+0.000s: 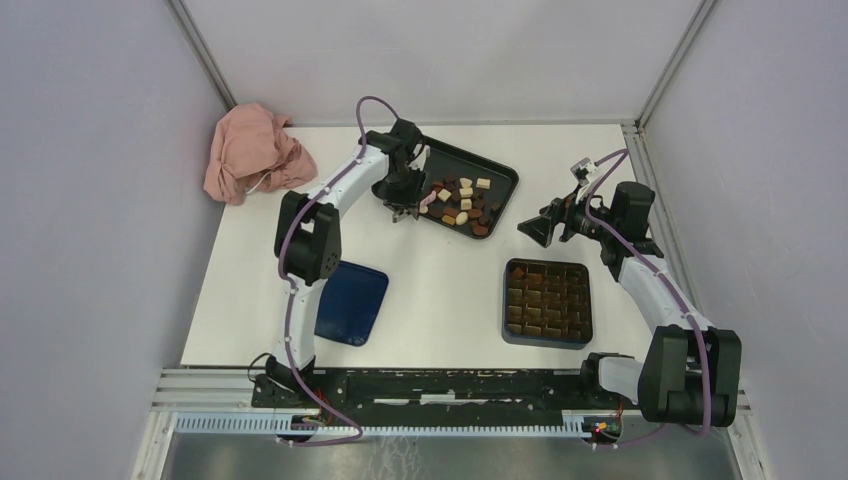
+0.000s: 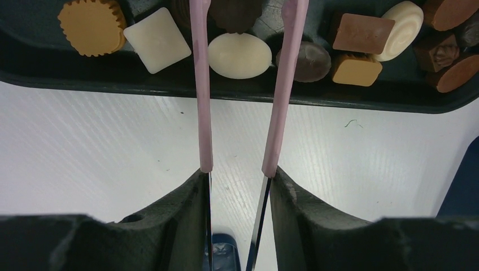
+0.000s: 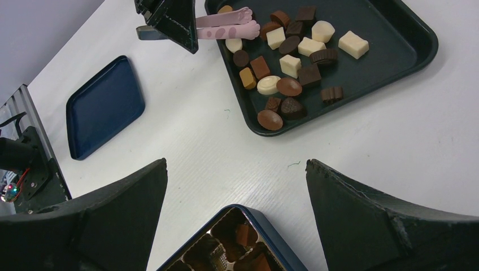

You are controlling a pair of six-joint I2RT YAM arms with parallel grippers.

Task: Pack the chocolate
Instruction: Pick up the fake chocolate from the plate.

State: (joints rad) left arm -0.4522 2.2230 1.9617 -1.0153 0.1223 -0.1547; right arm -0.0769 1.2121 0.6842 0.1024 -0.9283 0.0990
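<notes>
A dark tray (image 1: 500,175) of mixed chocolate (image 1: 462,200) is seen at upper centre on the white counter (image 1: 440,290). At its left edge, pink tongs (image 1: 428,198) are held by the left hand (image 1: 408,212). The right hand (image 1: 528,228) is spread open at centre right, with the partly filled box (image 1: 547,302) lower in the frame.

The chocolate (image 2: 239,55) looks smooth and faintly glossy, some pieces ribbed at the edge. The dark tray (image 2: 141,84) is matt plastic. The white table (image 2: 101,147) shows fine ridges. The pink tongs (image 2: 202,113) look like smooth plastic; the pink cloth (image 1: 255,150) is crumpled fabric.
</notes>
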